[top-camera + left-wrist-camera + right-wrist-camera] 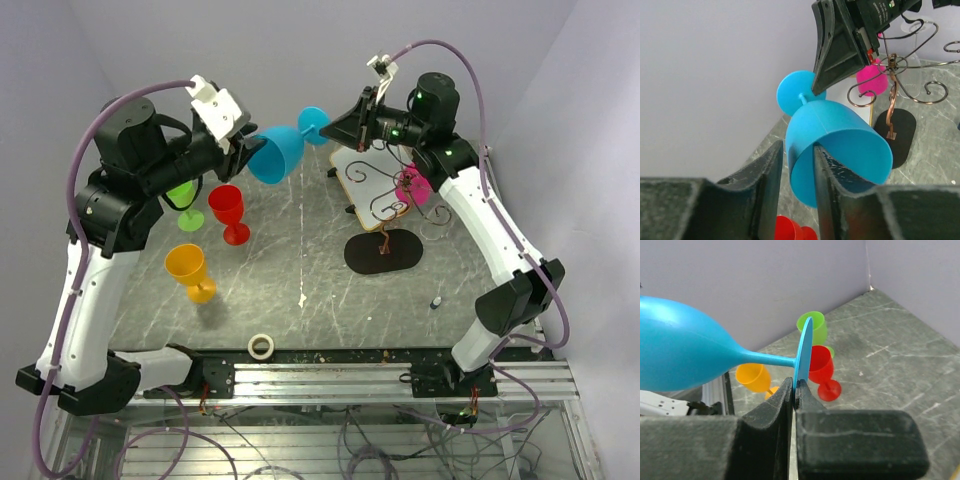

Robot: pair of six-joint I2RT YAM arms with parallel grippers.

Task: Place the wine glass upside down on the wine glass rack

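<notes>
- Top view: the blue plastic wine glass [275, 155] lies on its side in the air, at the upper middle of the frame, between the two arms. The thin dark wire wine glass rack [385, 253] stands right of the middle on the grey stone bench [300, 270]. It is apart from the glass, and a pink glass [412, 187] hangs on it.
- Left wrist view: the left jaws are spread a little, one inside the cup and one outside. They look loose on the cup wall. Only this view shows that.
- Right wrist view: the right jaws are pinching the thin edge of the glass's round foot [804, 350]. Only this view shows how small that pinch is.
- What could go wrong: the big cup sticks far out to the side. It could swing down or slip out once the left jaws pull away. Near the rack it could bump the pink glass or the curly wires.
</notes>
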